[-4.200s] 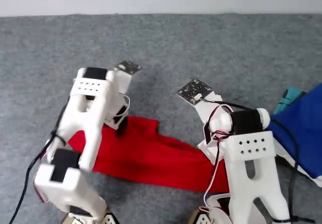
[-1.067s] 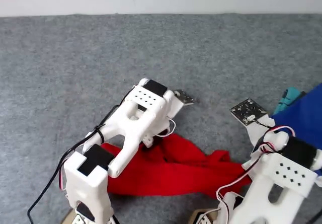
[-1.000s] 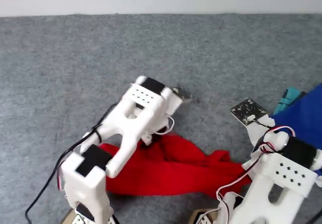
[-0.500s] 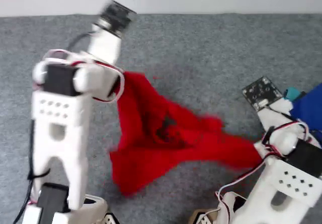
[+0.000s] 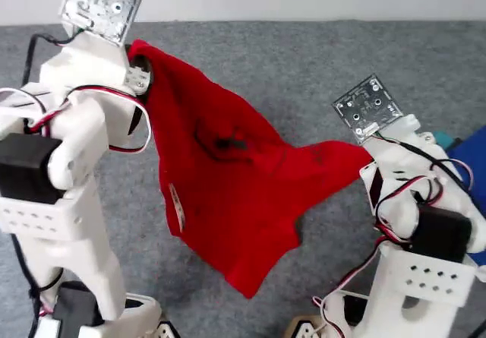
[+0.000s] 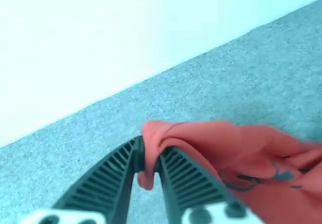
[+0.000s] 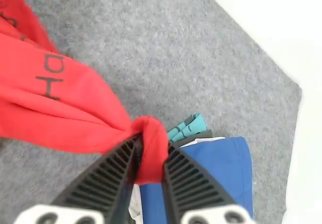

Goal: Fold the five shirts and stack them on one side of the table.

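A red shirt (image 5: 228,194) hangs spread in the air between two white robot arms, above a grey felt-covered bench (image 5: 304,64). The left tool (image 6: 149,156), raised high near the back wall, pinches one bunched corner of the cloth between its narrow black ridged fingers (image 6: 113,176). The right tool (image 7: 151,151), lower and over the right side of the bench, clamps another bunched corner the same way. From these two held points the fabric drapes down in a rough triangle, its loose end drooping toward the front edge. The shirt carries dark printed lettering and a small white label (image 5: 176,205). Beside the right arm, at the bench's right edge, lie a folded blue shirt (image 7: 201,183) and a teal garment (image 7: 187,127).
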{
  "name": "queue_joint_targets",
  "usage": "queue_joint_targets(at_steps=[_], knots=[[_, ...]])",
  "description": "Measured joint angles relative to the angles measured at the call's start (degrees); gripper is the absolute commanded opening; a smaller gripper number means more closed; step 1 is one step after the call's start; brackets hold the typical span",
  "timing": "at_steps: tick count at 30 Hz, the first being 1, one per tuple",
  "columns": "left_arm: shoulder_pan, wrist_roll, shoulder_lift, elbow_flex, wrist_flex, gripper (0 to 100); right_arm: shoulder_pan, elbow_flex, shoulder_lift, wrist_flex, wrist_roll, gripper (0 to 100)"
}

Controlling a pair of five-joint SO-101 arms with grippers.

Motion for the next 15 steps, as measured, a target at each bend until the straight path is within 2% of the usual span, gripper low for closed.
queue_joint_targets(at_steps=[7,12,15], knots=[[-9.0,0.0,1.1,10.1,-0.8,3,-0.1,5.1,0.0,-0.3,-0.2,0.9],[-13.8,0.0,4.8,12.5,-1.6,18,-0.1,13.5,0.0,-6.8,-0.2,0.9],[-13.1,0.0,4.8,11.7,-0.7,20,-0.1,17.4,0.0,-10.5,-0.2,0.9]])
